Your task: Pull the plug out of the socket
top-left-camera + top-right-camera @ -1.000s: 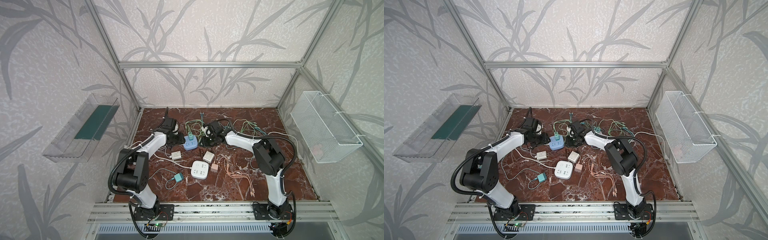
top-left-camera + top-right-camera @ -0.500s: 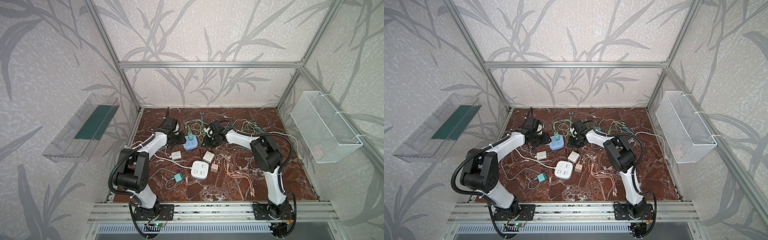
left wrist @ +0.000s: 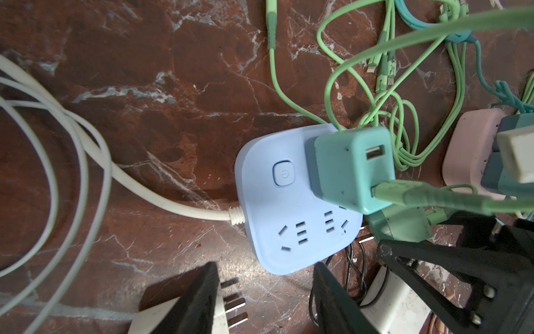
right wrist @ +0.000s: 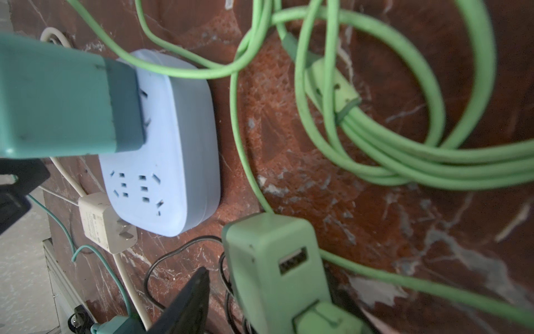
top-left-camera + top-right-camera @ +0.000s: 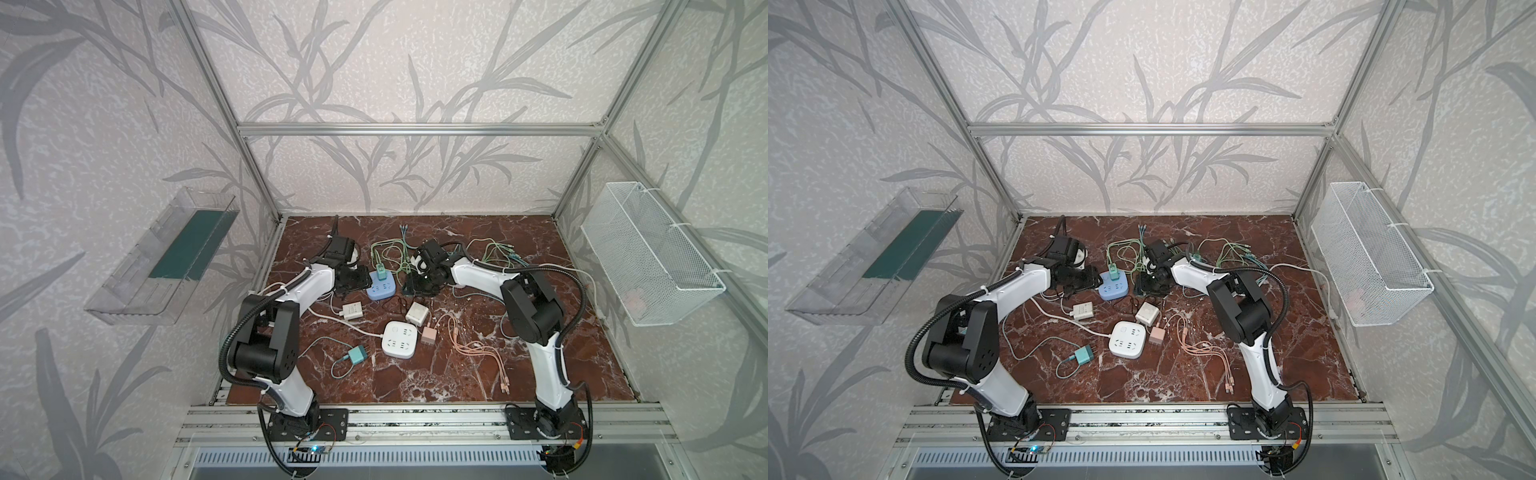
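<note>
One green plug (image 4: 271, 260) lies loose on the marble (image 5: 498, 382) just beside the blue socket (image 3: 289, 231), prongs bare, so that pull looks done. My right gripper (image 5: 415, 286) hangs over it with jaws apart. The one finger (image 4: 190, 300) I can see stands clear of the plug's side, so I am pinching nothing. The teal plug (image 3: 352, 170) sits upright in a corner of the socket with a green cable (image 3: 433, 196) in its port, and I judge that one is left to pull. My left gripper (image 3: 264, 271) is spread at the socket's edge, with one corner of it between the fingertips. I cannot tell whether a finger touches it, but it clamps nothing.

The marble is dark red with white veins, and crowded: cable coils beyond the socket, a white socket (image 5: 399, 338) nearer my bases, loose chargers (image 5: 352, 311), a peach cable (image 5: 478, 353). Leaf-patterned walls (image 5: 415, 83) on an aluminium frame (image 5: 415, 129) close the cell. A wire basket (image 5: 648, 257) hangs on the right wall, a clear tray (image 5: 166, 257) on the left.
</note>
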Tool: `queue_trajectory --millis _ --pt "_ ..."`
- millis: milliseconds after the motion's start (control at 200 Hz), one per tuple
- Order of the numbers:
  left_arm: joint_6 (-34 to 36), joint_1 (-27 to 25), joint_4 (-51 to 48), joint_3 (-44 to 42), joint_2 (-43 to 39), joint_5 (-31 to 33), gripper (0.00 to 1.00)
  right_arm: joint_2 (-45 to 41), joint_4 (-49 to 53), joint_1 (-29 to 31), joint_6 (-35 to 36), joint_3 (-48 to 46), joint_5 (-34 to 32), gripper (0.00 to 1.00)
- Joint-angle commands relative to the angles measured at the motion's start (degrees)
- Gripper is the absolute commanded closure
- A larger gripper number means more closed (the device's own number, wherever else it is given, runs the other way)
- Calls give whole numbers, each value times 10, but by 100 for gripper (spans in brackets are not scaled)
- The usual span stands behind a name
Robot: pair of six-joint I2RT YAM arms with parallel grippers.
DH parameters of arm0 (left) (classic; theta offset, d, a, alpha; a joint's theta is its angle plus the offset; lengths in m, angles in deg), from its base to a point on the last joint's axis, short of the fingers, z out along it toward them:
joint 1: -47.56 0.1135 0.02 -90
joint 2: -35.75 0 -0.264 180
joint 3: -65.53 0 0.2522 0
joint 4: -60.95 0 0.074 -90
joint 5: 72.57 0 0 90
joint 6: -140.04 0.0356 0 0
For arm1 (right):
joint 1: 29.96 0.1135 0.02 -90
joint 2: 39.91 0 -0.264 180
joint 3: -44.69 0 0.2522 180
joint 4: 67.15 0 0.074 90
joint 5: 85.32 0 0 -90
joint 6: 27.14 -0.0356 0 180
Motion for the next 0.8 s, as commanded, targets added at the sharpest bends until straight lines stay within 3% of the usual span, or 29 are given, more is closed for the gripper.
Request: queue_trajectory --millis 0,565,795 --pt "-1 -3 -1 -3 13 3 45 -33 41 -2 -8 29 -9 39" --pt "9 -2 1 1 18 5 45 -62 102 6 -24 54 -40 40" --pt "5 -1 7 -1 27 -2 45 -69 85 37 31 81 -80 40"
